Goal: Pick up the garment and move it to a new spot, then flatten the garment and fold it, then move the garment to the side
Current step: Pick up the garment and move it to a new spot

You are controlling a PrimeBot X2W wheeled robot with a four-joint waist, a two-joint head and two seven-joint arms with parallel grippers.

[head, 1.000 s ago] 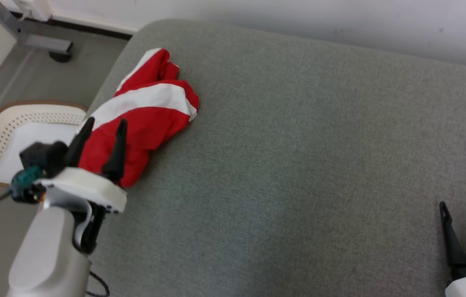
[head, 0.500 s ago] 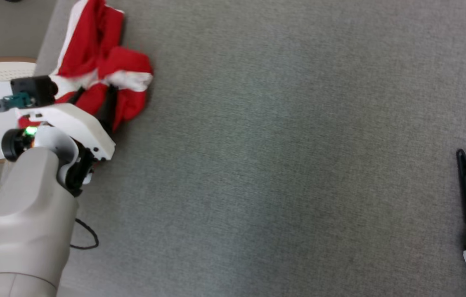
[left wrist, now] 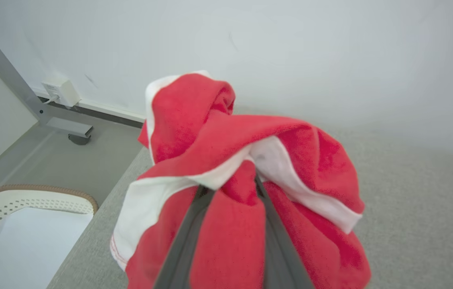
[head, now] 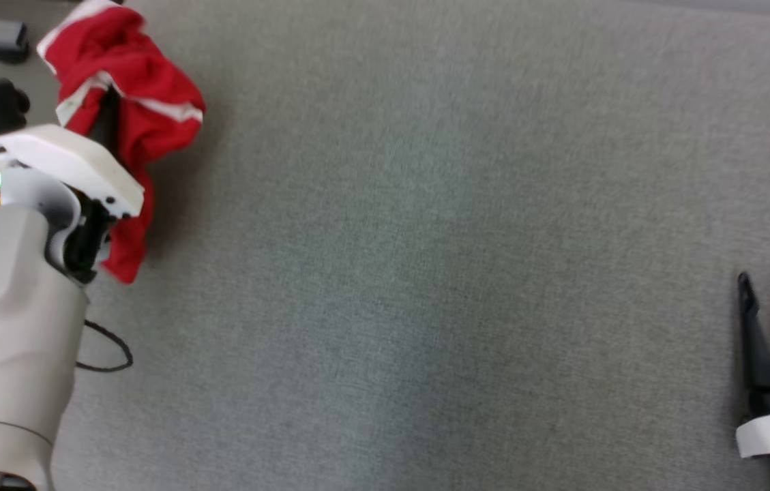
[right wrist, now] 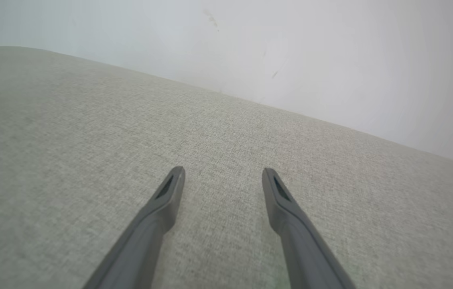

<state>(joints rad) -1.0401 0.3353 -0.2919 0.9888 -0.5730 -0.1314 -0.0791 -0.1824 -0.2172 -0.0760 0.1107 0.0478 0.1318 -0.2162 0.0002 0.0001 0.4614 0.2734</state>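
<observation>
The long dark fingers (left wrist: 182, 245) of the left gripper (left wrist: 230, 184) pinch a bunched red-and-white fabric garment (left wrist: 218, 136), held above the far left of the grey upholstered surface (head: 425, 273). The right gripper's (right wrist: 223, 172) fingers (right wrist: 168, 196) are spread and empty at the near right.

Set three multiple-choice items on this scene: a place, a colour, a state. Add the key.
1. In the head view, the garment sits:
A) upper left
B) centre
C) lower right

2. The garment is:
A) blue and yellow
B) red and white
C) all black

3. The jaws of the right gripper are:
A) shut on cloth
B) open, holding nothing
C) shut on a cup

Key: A, it is bunched in the left gripper there; B, red with white bands; B, grey surface shows in the gap.
</observation>
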